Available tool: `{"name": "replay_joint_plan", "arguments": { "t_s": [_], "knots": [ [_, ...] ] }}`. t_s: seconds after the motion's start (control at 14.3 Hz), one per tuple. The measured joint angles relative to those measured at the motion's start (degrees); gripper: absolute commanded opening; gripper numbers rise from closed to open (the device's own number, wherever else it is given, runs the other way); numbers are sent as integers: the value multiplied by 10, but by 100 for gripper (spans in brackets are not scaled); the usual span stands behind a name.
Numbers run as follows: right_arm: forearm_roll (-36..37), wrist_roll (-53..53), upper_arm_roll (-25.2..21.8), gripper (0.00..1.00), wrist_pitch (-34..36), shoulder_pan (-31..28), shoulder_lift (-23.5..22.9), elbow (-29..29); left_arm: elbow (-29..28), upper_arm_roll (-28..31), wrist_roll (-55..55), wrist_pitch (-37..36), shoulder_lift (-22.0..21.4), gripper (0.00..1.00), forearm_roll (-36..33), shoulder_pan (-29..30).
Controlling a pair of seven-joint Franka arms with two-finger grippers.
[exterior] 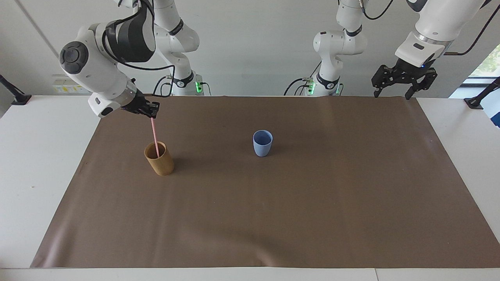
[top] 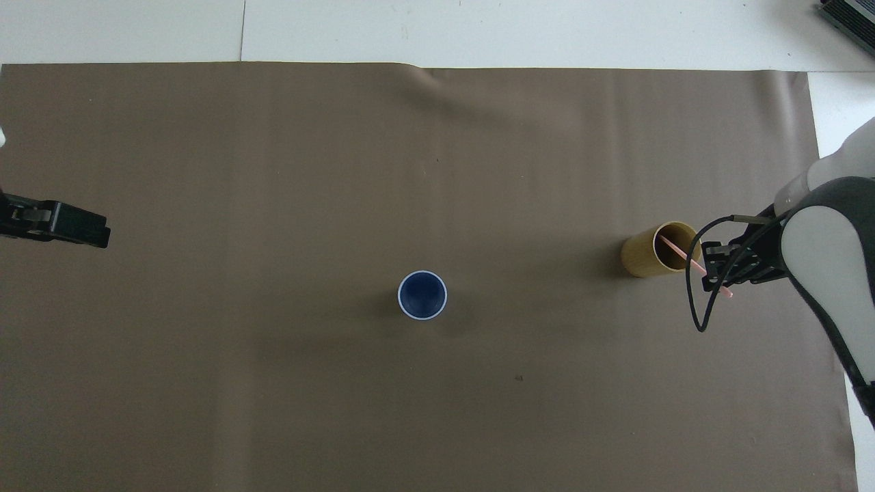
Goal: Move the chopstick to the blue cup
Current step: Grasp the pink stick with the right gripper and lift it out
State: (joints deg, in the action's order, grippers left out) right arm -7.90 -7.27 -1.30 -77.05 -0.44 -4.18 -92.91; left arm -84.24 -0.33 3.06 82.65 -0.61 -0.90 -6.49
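The right gripper is clamped on the top of the chopstick, its fingers pinched tight around the pink stick — the lower end sits inside the tan bamboo cup at the right arm's end of the bench. The blue cup stands upright mid-mat, well apart from the tan cup. The left gripper waits high over the left end of the brown mat — fingers spread wide, holding nothing.

chopstick tip: hidden in tan cup | left pincer: cut by edge
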Motion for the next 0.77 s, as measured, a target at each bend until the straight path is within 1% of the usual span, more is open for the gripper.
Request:
{"name": "replay_joint_plan", "arguments": {
  "t_s": [0.21,0.42,0.56,0.77],
  "knots": [
    [-45,-64,2,0,42,2,19,22,0,0,0,0,0,100,0,0],
    [-103,-176,21,0,47,6,27,22,0,0,0,0,0,100,0,0],
    [-133,-255,40,0,32,23,26,21,0,0,0,0,0,100,0,0],
    [-178,-369,47,0,-15,71,27,15,0,0,0,0,0,100,0,0]
  ]
}}
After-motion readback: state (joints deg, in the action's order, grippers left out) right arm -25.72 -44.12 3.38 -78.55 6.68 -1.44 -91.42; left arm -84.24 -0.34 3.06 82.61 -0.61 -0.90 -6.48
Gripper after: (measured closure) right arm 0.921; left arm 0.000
